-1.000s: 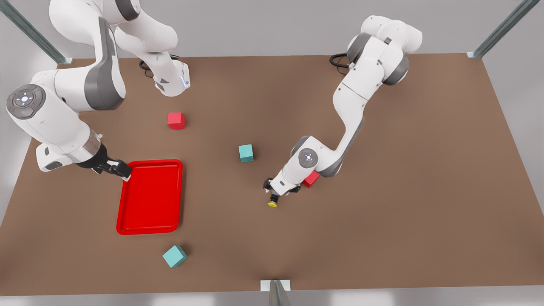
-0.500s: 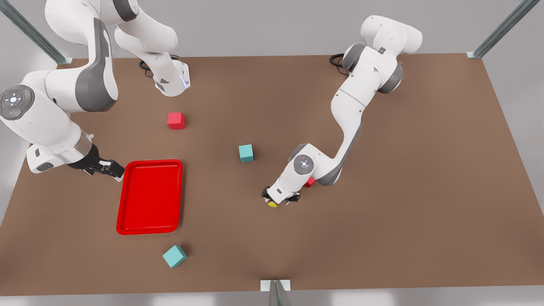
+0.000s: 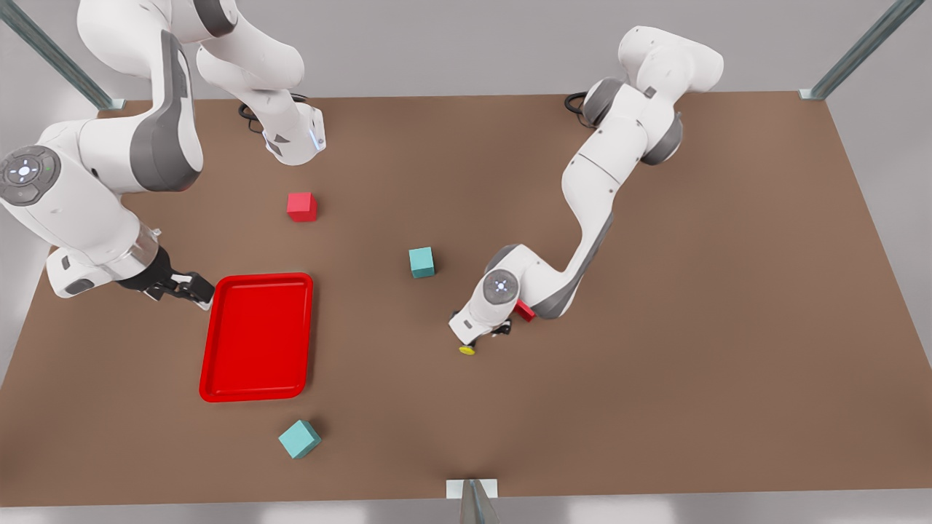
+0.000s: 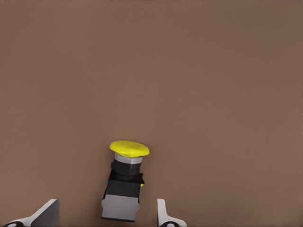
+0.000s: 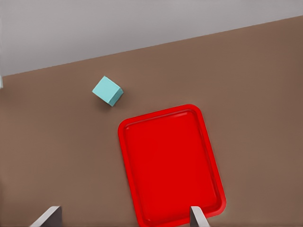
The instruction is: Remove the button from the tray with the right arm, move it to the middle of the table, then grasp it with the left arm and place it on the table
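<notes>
Yellow-capped, the button lies on the table between the left gripper's spread, untouching fingers, so we judge the gripper still coming down to grasp it. Next, we lower that gripper slightly toward the button, toward 6 o'clock; the right gripper waits, fingers wide, at the tray's 10 o'clock corner.

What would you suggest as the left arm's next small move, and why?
Probably lower the left claw a little more onto the button, then close it: the button lies on the table, the fingers stand apart from it, and the tray holds nothing. The right claw waits beside the tray.
</notes>
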### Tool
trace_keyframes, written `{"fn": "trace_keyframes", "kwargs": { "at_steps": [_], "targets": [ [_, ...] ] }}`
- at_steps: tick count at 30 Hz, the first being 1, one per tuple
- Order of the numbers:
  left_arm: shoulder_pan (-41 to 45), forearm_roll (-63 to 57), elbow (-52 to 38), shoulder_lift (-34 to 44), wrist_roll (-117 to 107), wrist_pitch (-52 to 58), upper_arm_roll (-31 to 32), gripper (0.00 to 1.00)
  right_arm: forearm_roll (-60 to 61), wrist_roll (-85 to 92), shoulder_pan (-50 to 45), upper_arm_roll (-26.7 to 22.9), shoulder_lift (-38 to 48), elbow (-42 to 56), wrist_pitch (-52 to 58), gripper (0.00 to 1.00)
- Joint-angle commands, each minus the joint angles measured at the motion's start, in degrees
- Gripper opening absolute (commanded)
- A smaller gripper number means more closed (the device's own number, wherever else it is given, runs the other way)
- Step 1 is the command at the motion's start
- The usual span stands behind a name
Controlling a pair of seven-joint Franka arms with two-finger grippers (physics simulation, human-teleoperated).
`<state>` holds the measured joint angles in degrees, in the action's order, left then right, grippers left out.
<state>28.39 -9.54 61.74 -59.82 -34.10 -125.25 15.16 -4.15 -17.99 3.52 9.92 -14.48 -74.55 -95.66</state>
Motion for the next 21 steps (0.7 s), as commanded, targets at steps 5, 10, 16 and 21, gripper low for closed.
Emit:
{"fn": "trace_keyframes", "kwargs": {
  "at_steps": [5, 10, 16, 21],
  "targets": [
    [0.00, -0.13, -1.01, -1.88, -4.21, 0.89, 0.14, 1.00, -0.15, 1.29, 0.08, 0.02, 0.07, 0.02, 0.03, 1.00],
    [0.96, -0.21, -1.09, -2.76, -4.22, -0.70, 0.05, 1.00, -0.15, 1.20, -0.27, 0.02, 0.07, 0.02, 0.03, 1.00],
    [1.14, -0.21, -3.47, -3.99, -3.78, -1.58, -0.13, 1.00, -0.15, 1.20, -0.27, 0.02, 0.07, 0.02, 0.03, 1.00],
    [1.14, -0.21, -3.38, -3.99, -3.78, -1.66, -0.22, 0.84, -0.15, 1.20, -0.27, 0.02, 0.07, 0.02, 0.03, 1.00]
  ]
}}
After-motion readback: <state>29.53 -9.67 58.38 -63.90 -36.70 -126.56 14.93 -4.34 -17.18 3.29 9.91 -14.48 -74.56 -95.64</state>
